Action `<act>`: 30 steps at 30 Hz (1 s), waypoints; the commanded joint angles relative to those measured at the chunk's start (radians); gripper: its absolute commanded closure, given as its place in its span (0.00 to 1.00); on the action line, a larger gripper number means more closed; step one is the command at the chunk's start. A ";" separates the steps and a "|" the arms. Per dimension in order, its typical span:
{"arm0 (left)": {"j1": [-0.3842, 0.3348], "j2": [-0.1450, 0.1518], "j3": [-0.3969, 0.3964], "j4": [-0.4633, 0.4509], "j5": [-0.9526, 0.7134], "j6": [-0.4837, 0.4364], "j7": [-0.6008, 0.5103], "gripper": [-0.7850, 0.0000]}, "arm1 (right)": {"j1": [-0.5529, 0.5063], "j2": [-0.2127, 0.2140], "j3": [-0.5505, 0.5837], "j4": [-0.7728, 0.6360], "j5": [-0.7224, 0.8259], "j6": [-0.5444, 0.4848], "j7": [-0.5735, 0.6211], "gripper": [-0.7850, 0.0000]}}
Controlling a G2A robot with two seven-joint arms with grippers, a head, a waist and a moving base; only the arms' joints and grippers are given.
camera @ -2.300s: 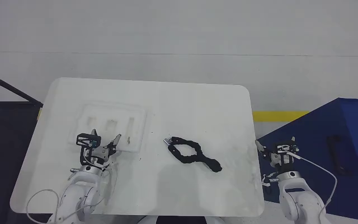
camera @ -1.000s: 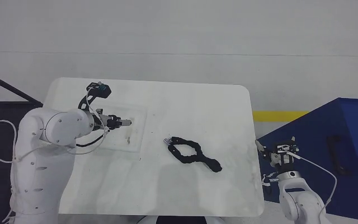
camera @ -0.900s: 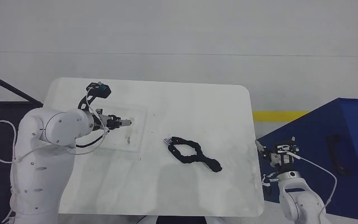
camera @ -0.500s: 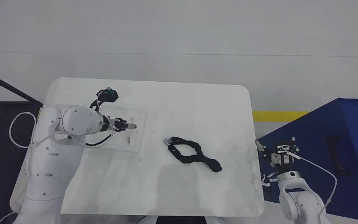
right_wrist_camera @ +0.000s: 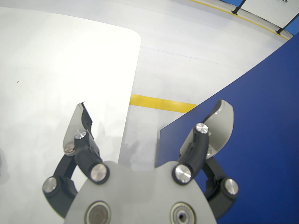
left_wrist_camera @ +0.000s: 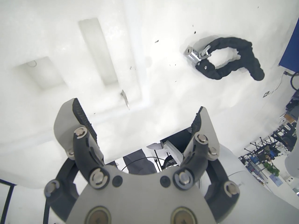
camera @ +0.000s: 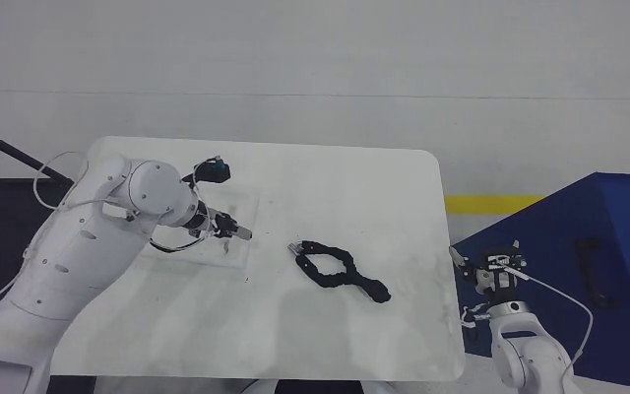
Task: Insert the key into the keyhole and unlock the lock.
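A small silver key lies on the near right rim area of a white foam tray. My left gripper hovers open well above and to one side of the key, holding nothing. The silver lock body rests on the table mid-way across, keyhole end facing the tray, joined to a black sleeved chain. My right gripper is open and empty at the table's right edge, far from the lock.
The foam tray has several rectangular recesses. White table has free room around the lock. A blue panel stands beside the right arm, off the table's right edge.
The left arm has risen from the front edge and swung across the tray, its open gripper ending near the key. The right arm, lock and key have not moved.
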 commanded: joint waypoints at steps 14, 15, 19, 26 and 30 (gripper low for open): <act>-0.170 0.131 0.360 -0.094 -0.117 0.136 0.135 0.31 | 0.000 0.000 0.000 0.000 0.000 0.000 0.000 0.00; -0.184 0.134 0.384 -0.099 -0.129 0.149 0.149 0.30 | 0.000 0.000 0.000 0.000 0.000 0.000 0.000 0.00; -0.237 0.142 0.476 -0.109 -0.165 0.207 0.207 0.26 | 0.000 0.000 0.000 0.000 0.000 0.000 0.000 0.00; -0.340 0.155 0.607 -0.122 -0.211 0.283 0.283 0.30 | 0.000 0.000 0.000 0.000 0.000 0.000 0.000 0.00; -0.385 0.159 0.666 -0.133 -0.225 0.322 0.322 0.34 | 0.000 0.000 0.000 0.000 0.000 0.000 0.000 0.00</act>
